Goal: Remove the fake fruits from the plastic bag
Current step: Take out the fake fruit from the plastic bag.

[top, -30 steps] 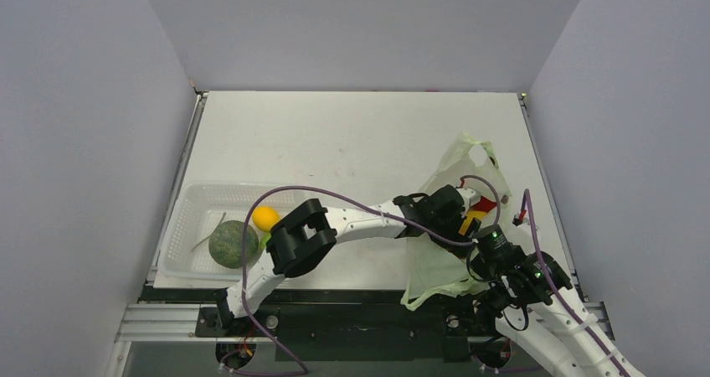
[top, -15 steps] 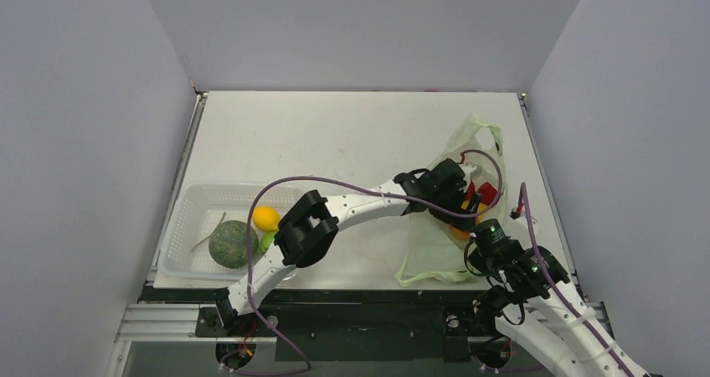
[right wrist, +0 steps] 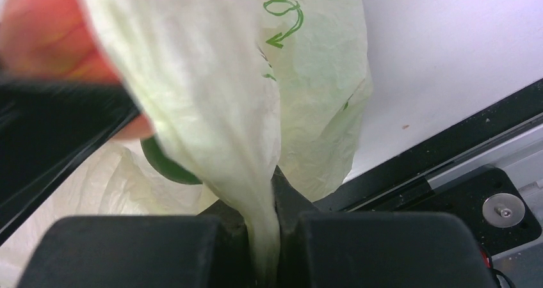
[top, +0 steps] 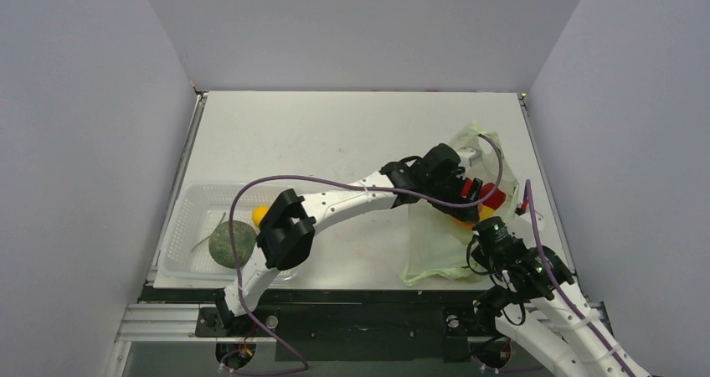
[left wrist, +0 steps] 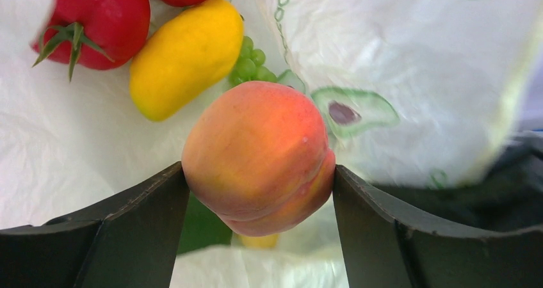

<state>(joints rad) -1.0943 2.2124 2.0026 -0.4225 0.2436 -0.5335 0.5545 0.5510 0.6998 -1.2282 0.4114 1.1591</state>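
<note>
The pale yellow-green plastic bag (top: 431, 243) lies at the table's right. My left gripper (top: 463, 194) reaches into its mouth and is shut on an orange-red peach (left wrist: 259, 153), both fingers pressed to its sides. Behind the peach in the left wrist view lie a red tomato (left wrist: 96, 19), a yellow fruit (left wrist: 186, 54) and green grapes (left wrist: 246, 64) on the bag's film (left wrist: 397, 51). A red fruit (top: 492, 197) shows in the bag from above. My right gripper (top: 488, 241) is shut on a bunched fold of the bag (right wrist: 256, 109) at its near edge.
A clear white latticed basket (top: 188, 226) stands at the near left, holding a green melon (top: 228, 243) and a yellow-orange fruit (top: 259, 215). The black table edge and rail (right wrist: 448, 153) run just on the near side of the right gripper. Grey walls enclose the table.
My left gripper has risen and moved slightly back. The bag has shifted with it. The right gripper has stayed shut on the bag.
</note>
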